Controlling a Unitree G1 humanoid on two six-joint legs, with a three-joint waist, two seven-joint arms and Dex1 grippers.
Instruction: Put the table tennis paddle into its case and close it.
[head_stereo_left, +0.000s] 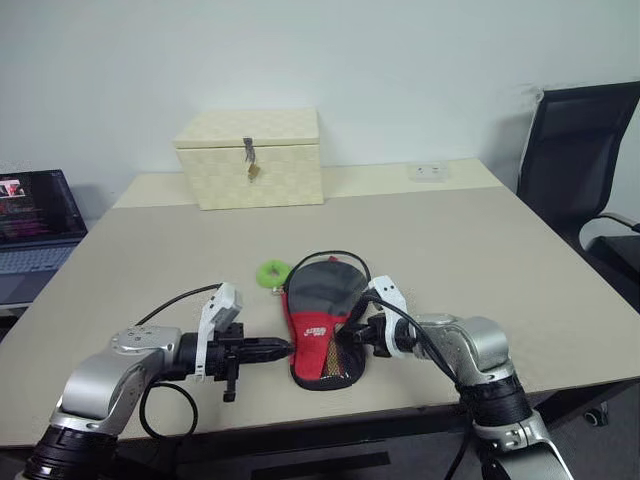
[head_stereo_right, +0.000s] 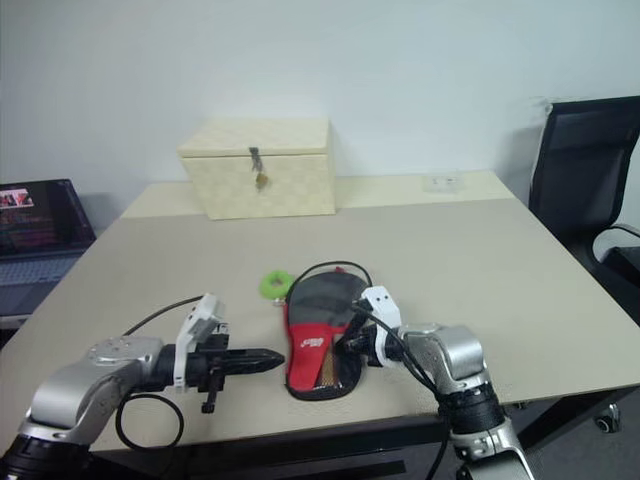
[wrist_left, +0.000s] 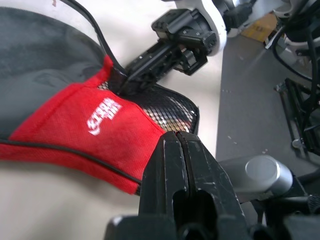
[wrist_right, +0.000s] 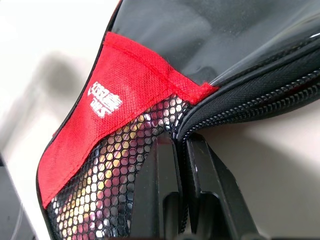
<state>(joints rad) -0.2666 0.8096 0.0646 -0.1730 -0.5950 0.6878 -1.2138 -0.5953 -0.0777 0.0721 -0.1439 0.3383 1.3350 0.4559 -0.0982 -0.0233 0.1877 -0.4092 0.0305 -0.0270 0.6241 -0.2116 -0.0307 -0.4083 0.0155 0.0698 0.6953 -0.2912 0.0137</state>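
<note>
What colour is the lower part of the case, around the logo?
Red, with a white logo, on the case; clearest in the left wrist view.

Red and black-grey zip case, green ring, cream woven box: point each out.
Red and black-grey zip case (head_stereo_left: 312, 335): left eye view, red lower panel by the white logo.
Green ring (head_stereo_left: 272, 272): left eye view, its band.
Cream woven box (head_stereo_left: 262, 172): left eye view, front wall.

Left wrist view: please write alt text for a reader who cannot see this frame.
The left gripper, fingers shut and empty, points at the red lower part of the case lying on the table. From the far side, the right gripper is shut on the case's edge where the red fabric meets the mesh pocket.
</note>
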